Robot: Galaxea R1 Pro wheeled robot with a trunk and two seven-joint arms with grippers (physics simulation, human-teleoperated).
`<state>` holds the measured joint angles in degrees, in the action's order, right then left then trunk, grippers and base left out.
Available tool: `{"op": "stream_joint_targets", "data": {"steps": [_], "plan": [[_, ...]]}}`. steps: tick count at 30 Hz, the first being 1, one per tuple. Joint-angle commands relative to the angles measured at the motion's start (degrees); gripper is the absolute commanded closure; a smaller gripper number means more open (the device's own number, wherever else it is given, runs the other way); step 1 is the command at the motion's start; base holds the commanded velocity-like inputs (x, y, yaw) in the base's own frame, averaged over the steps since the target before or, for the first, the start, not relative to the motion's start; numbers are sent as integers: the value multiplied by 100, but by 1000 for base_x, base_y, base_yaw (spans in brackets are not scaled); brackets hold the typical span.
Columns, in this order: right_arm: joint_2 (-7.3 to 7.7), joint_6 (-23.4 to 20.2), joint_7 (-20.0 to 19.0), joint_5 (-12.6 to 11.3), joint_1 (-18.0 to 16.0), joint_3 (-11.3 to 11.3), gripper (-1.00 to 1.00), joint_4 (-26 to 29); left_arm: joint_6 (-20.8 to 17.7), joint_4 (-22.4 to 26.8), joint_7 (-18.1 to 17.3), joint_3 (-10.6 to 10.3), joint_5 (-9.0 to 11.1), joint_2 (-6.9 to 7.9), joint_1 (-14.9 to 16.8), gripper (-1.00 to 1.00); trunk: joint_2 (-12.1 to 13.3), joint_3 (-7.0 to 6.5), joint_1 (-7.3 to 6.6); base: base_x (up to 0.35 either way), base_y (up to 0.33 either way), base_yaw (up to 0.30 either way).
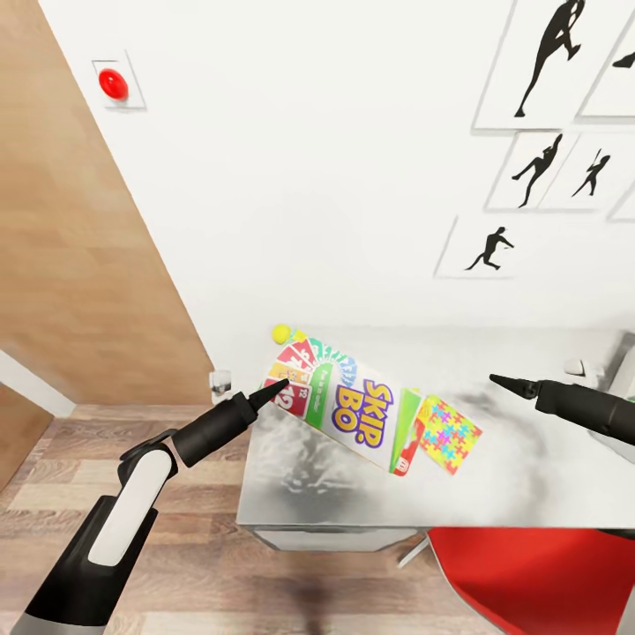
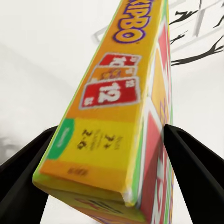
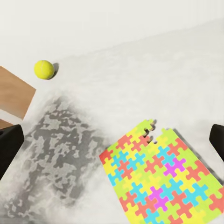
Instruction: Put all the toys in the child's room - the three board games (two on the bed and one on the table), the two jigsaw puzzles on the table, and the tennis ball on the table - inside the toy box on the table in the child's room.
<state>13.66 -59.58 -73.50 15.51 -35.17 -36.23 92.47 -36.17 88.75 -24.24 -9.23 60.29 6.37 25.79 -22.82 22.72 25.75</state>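
Skip-Bo box (image 1: 362, 410) pinched by left gripper (image 1: 280, 385) (above table (image 1: 529, 476)), puzzle (image 1: 450, 434) beside

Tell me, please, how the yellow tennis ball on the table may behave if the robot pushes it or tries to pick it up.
The tennis ball is round and lies free on the flat table, so a push would probably send it rolling, perhaps toward the near table edge. It looks small and probably light. Its curved surface may slip from the right tool unless gripped across the middle.
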Motion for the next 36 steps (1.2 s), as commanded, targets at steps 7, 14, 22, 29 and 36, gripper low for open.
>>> {"op": "stream_joint_targets", "data": {"steps": [7,14,22,29,36], "plan": [[3,-42,-55,57,-9,-7,-100,3,-30,2,16,-12,35,-3,5,100,-10,-54,3,-2,-28,27],[5,-42,-51,57,-15,-7,-100,3,-28,2,16,-27,35,0,5,100,-10,-119,3,-8,-14,7],[6,-42,-51,57,-15,-7,-100,3,-12,2,22,-38,35,4,-2,100,-10,-193,3,-103,-165,54],[6,-42,-50,57,-16,-7,-100,4,-1,2,29,-42,24,3,-5,100,-10,-258,3,-136,-221,70],[1,-42,-50,57,-16,-7,-100,3,3,2,38,-43,-4,-1,-11,100,-10,-323,3,-133,-240,77]]}}
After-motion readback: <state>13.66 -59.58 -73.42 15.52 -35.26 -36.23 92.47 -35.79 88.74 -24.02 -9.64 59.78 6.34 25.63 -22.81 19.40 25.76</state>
